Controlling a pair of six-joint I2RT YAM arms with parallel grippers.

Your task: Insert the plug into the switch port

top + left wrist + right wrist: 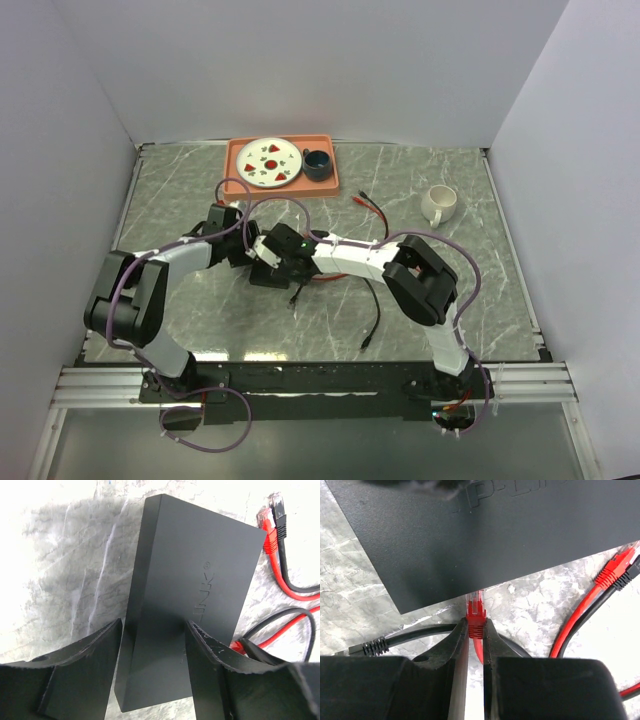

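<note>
The switch (190,580) is a flat matte-black box lying on the marble table; it also shows in the top view (268,277). My left gripper (152,645) is open. Its left finger (95,655) sits beside the switch's long side and its right finger (210,660) stands over the switch's top. My right gripper (476,630) is shut on a red plug (476,611). The plug's clear tip meets the switch's (470,535) near edge. The port itself is hidden under that edge.
Spare red and black plugs (615,570) lie right of the switch, and a black cable (375,646) runs to the left. An orange tray (235,165) holding a plate (270,162) and dark cup (318,163) stands at the back. A white mug (439,204) stands right.
</note>
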